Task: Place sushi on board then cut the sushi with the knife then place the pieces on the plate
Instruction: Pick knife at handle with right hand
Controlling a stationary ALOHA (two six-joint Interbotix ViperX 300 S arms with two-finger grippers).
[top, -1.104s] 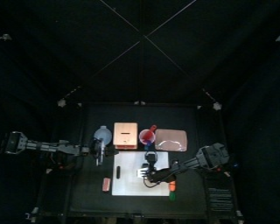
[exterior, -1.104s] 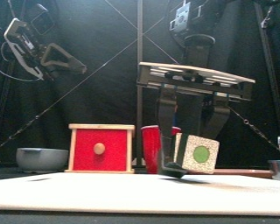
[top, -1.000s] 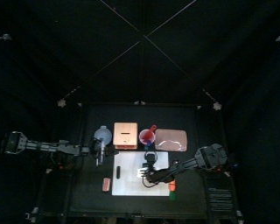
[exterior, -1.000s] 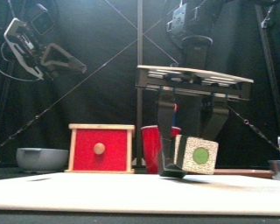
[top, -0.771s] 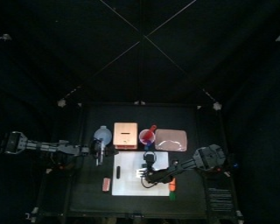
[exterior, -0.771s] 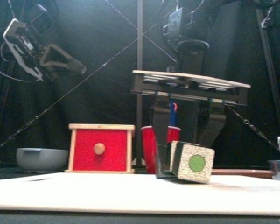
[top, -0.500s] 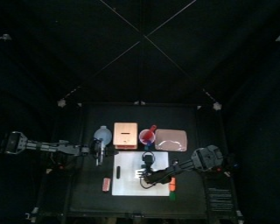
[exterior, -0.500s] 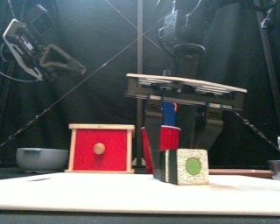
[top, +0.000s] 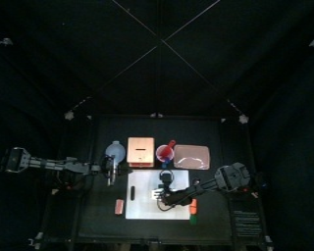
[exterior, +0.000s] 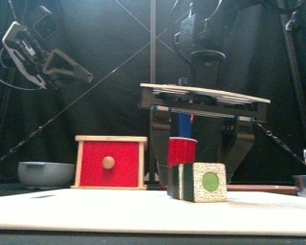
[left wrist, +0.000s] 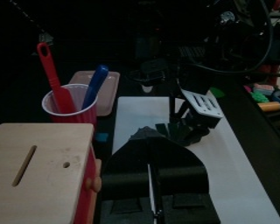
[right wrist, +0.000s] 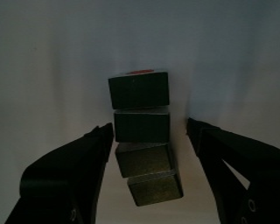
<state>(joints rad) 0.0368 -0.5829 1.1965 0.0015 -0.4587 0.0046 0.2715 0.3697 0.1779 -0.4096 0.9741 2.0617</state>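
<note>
Right wrist view showed the right tool wide, a jaw each side of the sushi on the board. I guessed it was light, its blocks could split, so I'd pinch flat sides.

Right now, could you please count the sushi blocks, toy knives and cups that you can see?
sushi blocks: 4
toy knives: 2, one red and one blue
red cup: 1
Total: 7

Black jointed left arm, right hand black-jawed, silver cross-plate
</note>
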